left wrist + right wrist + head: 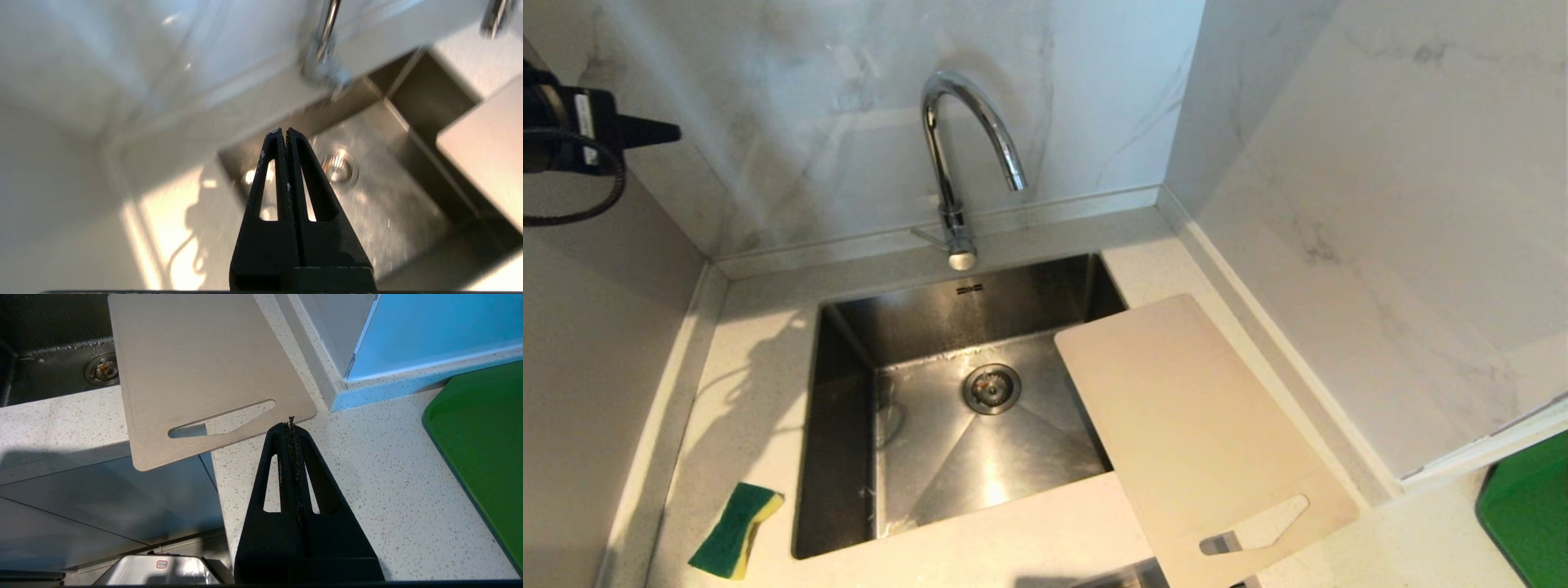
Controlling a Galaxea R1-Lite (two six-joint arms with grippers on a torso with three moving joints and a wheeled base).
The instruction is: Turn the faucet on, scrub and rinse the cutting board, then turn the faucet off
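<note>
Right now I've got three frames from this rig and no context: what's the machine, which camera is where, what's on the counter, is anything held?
It is a two-armed wheeled robot at a kitchen sink. The wide picture comes from its head, looking down. The other two come from cameras on each wrist, behind the black end effectors.

On the pale speckled counter: a stainless steel sink, a tall chrome gooseneck faucet, a pale beige rectangular cutting board overhanging the sink's right side, a green and yellow sponge left of the sink, and a green slab at far right.

The left end effector is shut, raised over the sink's left side. The right end effector is shut near the board's handle slot. Nothing is held.
</note>
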